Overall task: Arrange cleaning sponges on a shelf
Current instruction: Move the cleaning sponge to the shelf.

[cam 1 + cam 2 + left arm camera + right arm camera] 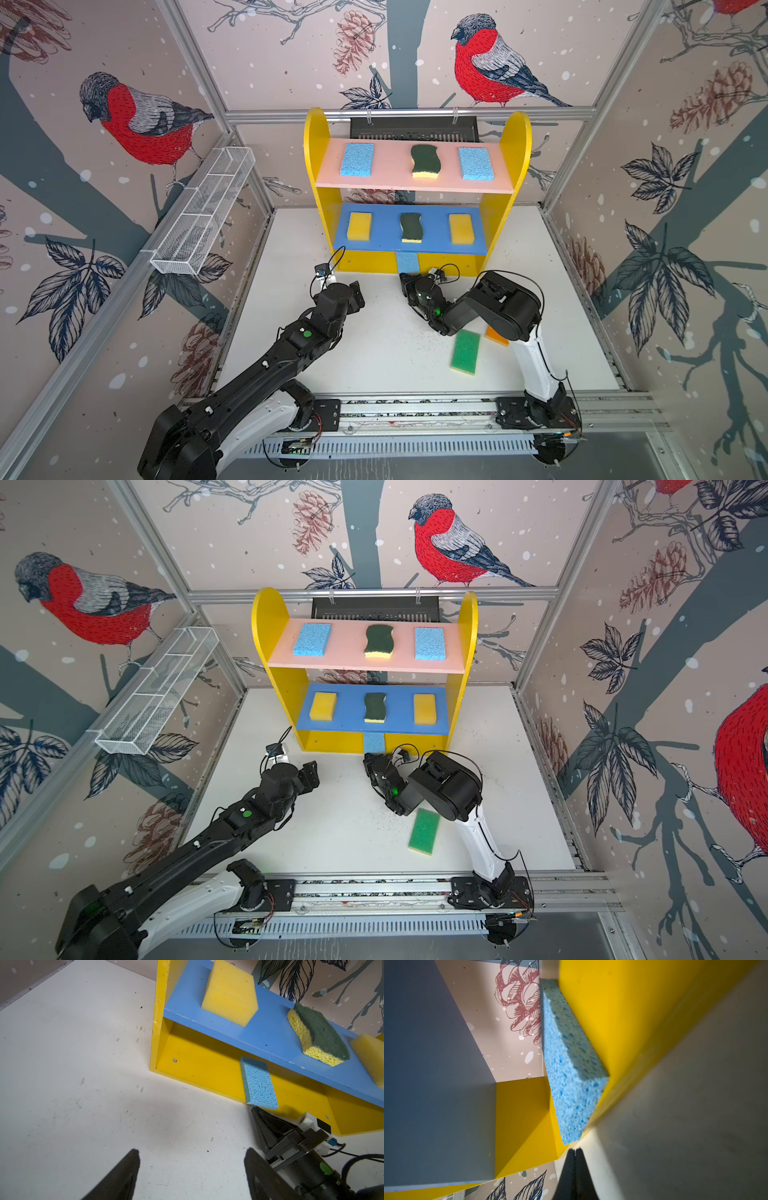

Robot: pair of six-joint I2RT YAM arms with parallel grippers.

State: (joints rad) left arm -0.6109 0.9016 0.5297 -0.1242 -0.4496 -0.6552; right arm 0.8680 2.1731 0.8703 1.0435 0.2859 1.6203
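The shelf (pixel 316 137) holds two light blue sponges (pixel 356 160) and a dark-green wavy one (pixel 425 161) on its pink board. Two yellow sponges (pixel 359 226) flank another wavy one (pixel 410 227) on the blue board. A third light blue sponge (pixel 407 262) (pixel 571 1076) lies on the yellow bottom board, jutting over its front edge. My right gripper (pixel 403 278) (pixel 575 1149) is shut and empty, its tips just short of that sponge. My left gripper (pixel 357 291) (pixel 192 1150) hangs open over the table, left of it. A green sponge (pixel 465 351) lies on the table. An orange sponge (pixel 496 335) is half hidden under my right arm.
A long white wire-mesh basket (pixel 203 212) hangs on the left wall rail. A black vented box (pixel 415 126) sits behind the shelf. The white table (pixel 374 353) is ringed by patterned walls and a metal rail at the front.
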